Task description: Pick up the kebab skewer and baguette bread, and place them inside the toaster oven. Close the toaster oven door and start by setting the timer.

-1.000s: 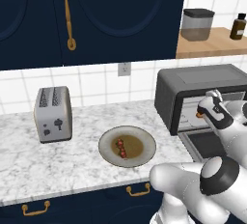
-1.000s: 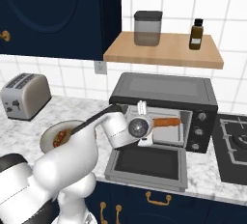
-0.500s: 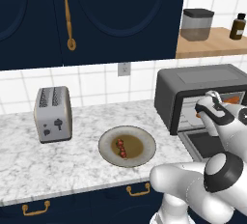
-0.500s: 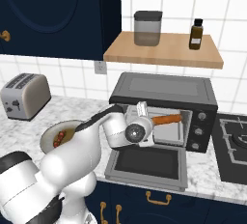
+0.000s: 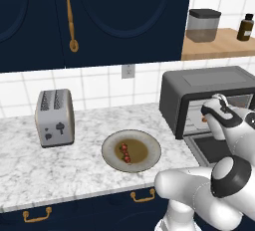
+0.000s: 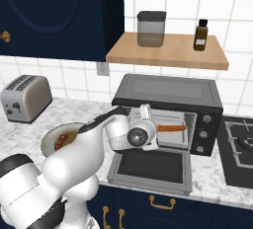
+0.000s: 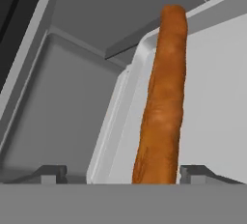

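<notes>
The baguette bread (image 7: 164, 97) lies lengthwise on the pale tray inside the toaster oven (image 6: 168, 91). My gripper (image 7: 124, 174) is at the oven mouth, open, its fingertips (image 7: 53, 172) spread wide to either side of the loaf's near end. From the right base view the orange-brown baguette bread (image 6: 170, 128) shows just past the gripper (image 6: 150, 124). The toaster oven door (image 6: 148, 166) hangs open and flat below the hand. The kebab skewer (image 5: 124, 153) rests on the round plate (image 5: 112, 163) on the counter, left of the oven.
A silver two-slot toaster (image 5: 55, 118) stands at the left of the marble counter. The oven's knobs (image 6: 204, 119) sit on its right side, with a stovetop (image 6: 239, 151) beyond. A wooden shelf (image 6: 168, 53) above carries a canister and a bottle.
The jaws have spread wide and let go of the baguette, which now lies in the oven. The hand has barely shifted at the oven mouth.
</notes>
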